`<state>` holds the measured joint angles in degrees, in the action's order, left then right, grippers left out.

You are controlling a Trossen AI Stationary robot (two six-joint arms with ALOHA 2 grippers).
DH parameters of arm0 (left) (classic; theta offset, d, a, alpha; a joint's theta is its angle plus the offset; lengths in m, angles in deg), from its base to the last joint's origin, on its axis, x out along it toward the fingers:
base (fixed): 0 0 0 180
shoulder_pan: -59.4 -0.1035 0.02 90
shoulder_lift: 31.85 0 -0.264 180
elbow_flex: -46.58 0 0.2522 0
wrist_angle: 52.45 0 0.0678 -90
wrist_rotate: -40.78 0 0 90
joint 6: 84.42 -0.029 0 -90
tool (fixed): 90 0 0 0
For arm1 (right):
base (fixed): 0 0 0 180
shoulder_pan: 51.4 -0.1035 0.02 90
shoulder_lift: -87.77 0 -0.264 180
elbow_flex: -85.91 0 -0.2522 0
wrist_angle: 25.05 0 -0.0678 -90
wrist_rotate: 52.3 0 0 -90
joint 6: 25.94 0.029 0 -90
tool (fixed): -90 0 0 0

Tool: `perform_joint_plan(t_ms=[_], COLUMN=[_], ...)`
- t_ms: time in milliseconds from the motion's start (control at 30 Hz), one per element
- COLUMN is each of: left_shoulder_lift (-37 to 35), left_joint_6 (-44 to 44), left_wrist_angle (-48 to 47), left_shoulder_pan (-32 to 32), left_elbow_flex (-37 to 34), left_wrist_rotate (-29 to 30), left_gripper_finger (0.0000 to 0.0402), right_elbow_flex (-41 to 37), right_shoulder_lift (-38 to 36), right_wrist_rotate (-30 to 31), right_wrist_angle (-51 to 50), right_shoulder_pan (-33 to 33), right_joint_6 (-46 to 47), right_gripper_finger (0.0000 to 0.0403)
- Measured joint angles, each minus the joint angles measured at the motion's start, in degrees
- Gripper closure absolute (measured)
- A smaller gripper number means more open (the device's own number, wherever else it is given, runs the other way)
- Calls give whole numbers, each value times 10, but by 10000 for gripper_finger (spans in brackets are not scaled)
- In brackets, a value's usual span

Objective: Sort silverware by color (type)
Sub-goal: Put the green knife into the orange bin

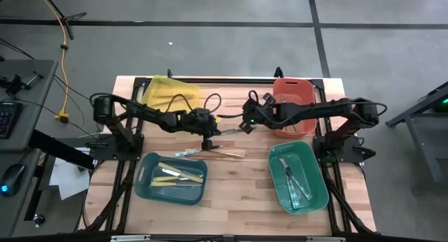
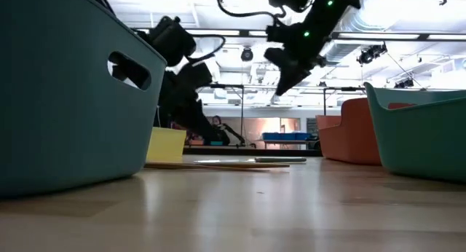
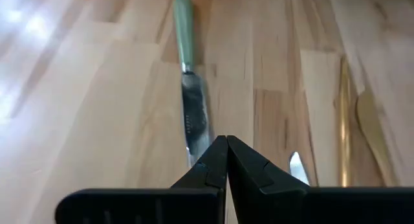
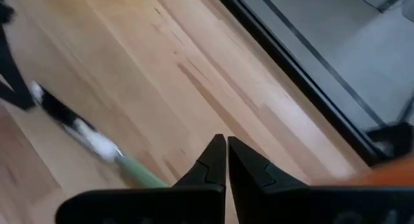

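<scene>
A knife with a green handle and shiny blade (image 3: 193, 107) lies flat on the wooden table. My left gripper (image 3: 226, 141) is shut with its tips right over the blade's end (image 1: 208, 147); I cannot tell whether they touch it. Gold-tan utensils (image 3: 344, 120) lie on the table just beside it (image 1: 225, 154). My right gripper hangs above the table's middle, shut on nothing. My right gripper holds no knife; its closed fingers are empty. They slant down from the table's right side. The knife lies flat on the table, its blade (image 1: 227, 131) sticking out toward the table's left.
There are several bins: a yellow bin (image 1: 166, 91) far left, an orange-red bin (image 1: 294, 105) far right, a blue-teal bin (image 1: 148, 186) near left with cream-yellow utensils, and a green-teal bin (image 1: 318, 193) near right with silver utensils. Bare wood lies between the two near bins.
</scene>
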<state>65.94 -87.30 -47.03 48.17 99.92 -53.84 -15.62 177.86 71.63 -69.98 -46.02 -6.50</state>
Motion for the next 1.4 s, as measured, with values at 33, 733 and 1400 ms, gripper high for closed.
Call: perform_joint_plan(t_ms=[33, 733, 1400], left_shoulder_lift=[10, 46, 101], left_joint_6=[-5, -17, -3], left_wrist_angle=[1, -31, 13], left_shoulder_pan=[2, -4, -20], left_elbow_flex=[4, 9, 10], left_wrist_rotate=[0, 37, 32], left_gripper_finger=[402, 402, 401], right_elbow_flex=[0, 0, 0], right_shoulder_lift=[-9, -92, -71], right_wrist_rotate=[1, 5, -131], right_wrist_angle=[-20, -75, -49], right_shoulder_pan=[-2, -63, -45], right_joint_6=[1, 47, 61], right_gripper_finger=[403, 403, 402])
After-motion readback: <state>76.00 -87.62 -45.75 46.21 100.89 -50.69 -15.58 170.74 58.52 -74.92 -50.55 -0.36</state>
